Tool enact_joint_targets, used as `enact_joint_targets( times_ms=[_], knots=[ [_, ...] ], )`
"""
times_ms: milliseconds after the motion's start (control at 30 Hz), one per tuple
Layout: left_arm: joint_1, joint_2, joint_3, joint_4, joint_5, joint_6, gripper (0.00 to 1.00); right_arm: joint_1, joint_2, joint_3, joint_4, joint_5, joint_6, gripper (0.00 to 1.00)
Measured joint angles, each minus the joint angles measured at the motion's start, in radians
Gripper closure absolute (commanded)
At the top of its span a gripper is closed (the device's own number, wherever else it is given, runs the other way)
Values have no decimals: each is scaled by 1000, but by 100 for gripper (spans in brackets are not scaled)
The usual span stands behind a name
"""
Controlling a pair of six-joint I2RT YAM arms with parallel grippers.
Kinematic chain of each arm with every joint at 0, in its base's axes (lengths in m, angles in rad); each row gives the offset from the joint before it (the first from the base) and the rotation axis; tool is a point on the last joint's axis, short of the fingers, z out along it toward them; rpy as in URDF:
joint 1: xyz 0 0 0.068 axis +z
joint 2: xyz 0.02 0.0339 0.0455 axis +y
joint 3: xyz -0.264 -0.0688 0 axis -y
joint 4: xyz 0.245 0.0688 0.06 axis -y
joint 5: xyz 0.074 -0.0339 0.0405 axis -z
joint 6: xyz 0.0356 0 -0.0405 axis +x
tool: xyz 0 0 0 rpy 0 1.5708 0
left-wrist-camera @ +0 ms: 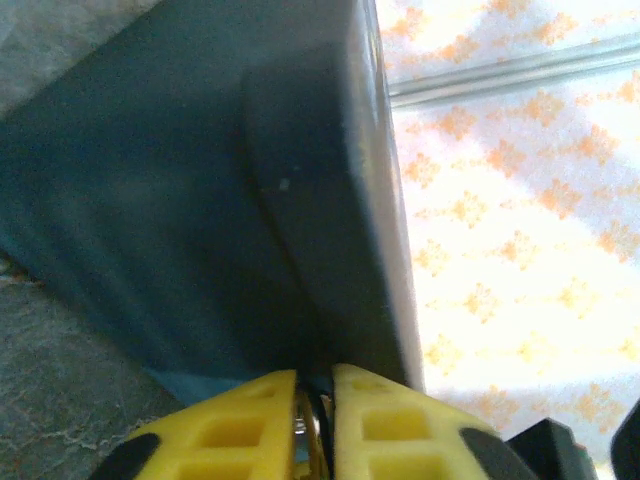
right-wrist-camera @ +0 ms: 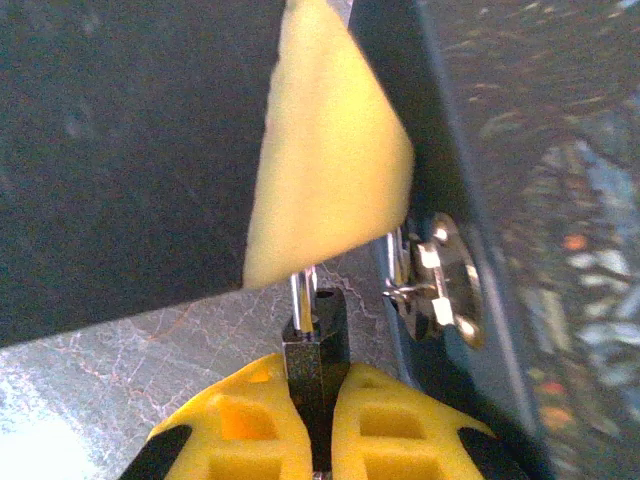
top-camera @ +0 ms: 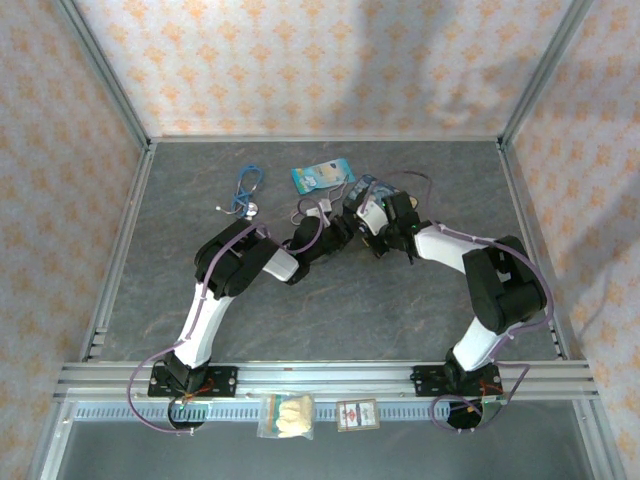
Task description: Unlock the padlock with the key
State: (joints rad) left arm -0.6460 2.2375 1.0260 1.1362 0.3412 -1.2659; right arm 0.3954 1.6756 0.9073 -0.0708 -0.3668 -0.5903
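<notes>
- Step in hand, as I judge it: bringing key and lock together in mid-air above the grey stone-patterned table (top-camera: pixel 250 320), where the two arms meet near its middle
- The right gripper (right-wrist-camera: pixel 318 378) has its yellow fingers clamped on the key's black head, which sticks out just past the fingertips
- The left gripper (left-wrist-camera: pixel 315 378) has its yellow fingers drawn almost together; a thin glinting sliver pinched between them is most likely the padlock, though it is mostly hidden
- In the right wrist view a bright silvery stem (right-wrist-camera: pixel 300 290) runs from the key's black head toward a yellow fingertip (right-wrist-camera: pixel 330 160) of the left gripper; I cannot tell whether it is key blade or shackle leg
- The next move calls for a fully seated blade, then a small twist by the right wrist while the left holds firm
- Just beside the key is a silvery metal hasp (right-wrist-camera: pixel 440 285) on a dark box wall
- Writing: the blue-and-white packet (top-camera: pixel 322 176) and the small card (top-camera: pixel 357 413) at the near rail carry print too small to read
</notes>
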Motion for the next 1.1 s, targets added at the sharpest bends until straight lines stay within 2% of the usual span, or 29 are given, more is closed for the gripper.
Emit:
enact_joint_targets(
  times_ms=[100, 200, 400, 633, 733, 967, 1100],
  knots=[
    [-2, 10, 0, 14, -9, -10, 100, -3, 0, -1, -6, 3, 10, 100],
    [-2, 10, 0, 20, -14, -11, 100, -4, -3, -5, -2, 3, 36, 75],
    [-9, 11, -20, 33, -69, -18, 100, -20, -87, -41, 24, -63, 142, 60],
    [-22, 11, -46, 71, -137, -30, 100, -68, -196, -54, 112, -50, 356, 57],
    [-28, 11, -48, 76, -151, -37, 100, -67, -201, -56, 156, 33, 503, 53],
    [-35, 11, -73, 109, -190, -47, 100, -67, -161, -103, 236, 270, 848, 52],
    [-35, 11, -85, 109, -193, -47, 100, -67, -98, -87, 245, 372, 950, 51]
  ],
)
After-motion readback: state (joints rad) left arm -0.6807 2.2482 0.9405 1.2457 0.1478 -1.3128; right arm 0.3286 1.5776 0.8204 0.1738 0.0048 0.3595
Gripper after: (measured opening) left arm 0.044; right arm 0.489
